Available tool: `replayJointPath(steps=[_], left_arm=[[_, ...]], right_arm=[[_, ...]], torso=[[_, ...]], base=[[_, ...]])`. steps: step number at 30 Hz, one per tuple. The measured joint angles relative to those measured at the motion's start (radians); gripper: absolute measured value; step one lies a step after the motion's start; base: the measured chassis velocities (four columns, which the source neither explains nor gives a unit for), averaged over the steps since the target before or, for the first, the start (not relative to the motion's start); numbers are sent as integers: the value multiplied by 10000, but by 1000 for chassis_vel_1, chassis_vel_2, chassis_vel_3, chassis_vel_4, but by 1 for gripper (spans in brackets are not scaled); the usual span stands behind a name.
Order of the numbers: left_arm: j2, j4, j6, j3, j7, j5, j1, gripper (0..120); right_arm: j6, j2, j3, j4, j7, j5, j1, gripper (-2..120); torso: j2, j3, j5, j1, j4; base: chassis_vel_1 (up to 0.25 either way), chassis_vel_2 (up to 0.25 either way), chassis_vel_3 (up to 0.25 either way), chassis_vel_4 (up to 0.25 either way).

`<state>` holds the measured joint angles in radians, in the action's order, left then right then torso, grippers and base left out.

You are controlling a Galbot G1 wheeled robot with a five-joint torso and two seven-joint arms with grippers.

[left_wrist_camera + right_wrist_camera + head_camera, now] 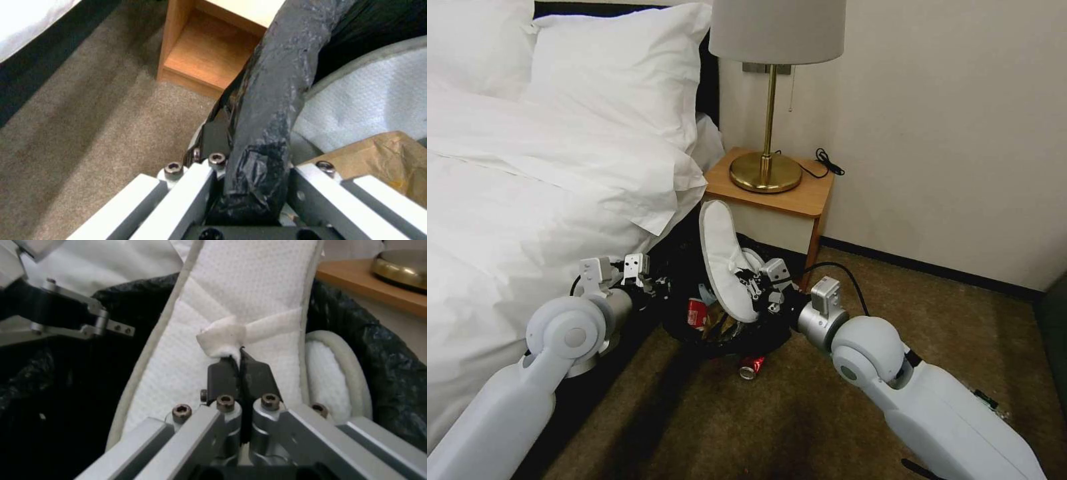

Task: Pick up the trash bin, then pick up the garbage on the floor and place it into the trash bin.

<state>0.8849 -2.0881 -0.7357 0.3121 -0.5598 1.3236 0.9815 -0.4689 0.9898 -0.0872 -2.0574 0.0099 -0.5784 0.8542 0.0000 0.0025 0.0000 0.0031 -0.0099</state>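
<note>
Right gripper [240,363] pinches the strap of a white slipper [724,257], jaws closed tight on it, the slipper standing tilted over the bin [727,337] at centre frame. Left gripper [249,186] clamps the bin's black-bagged rim. A red can [696,313] sits inside; another can [752,367] lies on the carpet [800,420] just below.

White bed [527,173], wooden nightstand [800,193] with brass lamp [770,100], brown carpet [960,320].
</note>
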Motion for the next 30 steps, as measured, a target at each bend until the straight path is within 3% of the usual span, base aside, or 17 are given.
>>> replayJointPath(steps=[13,18,30], left_arm=[[-9,89,3,27,-1,-110,135,2],[34,168,3,-30,133,-406,159,2],[111,285,3,-92,142,-397,19,2]], right_arm=[[-1,59,265,-359,296,-398,-119,0],[-432,-145,489,-657,308,-525,-552,0],[-546,-326,89,-1182,157,-660,-469,0]], torso=[[0,0,0,0,0],[0,0,0,0,1],[0,0,0,0,-1]], base=[[0,0,0,0],[0,0,0,0],[0,0,0,0]])
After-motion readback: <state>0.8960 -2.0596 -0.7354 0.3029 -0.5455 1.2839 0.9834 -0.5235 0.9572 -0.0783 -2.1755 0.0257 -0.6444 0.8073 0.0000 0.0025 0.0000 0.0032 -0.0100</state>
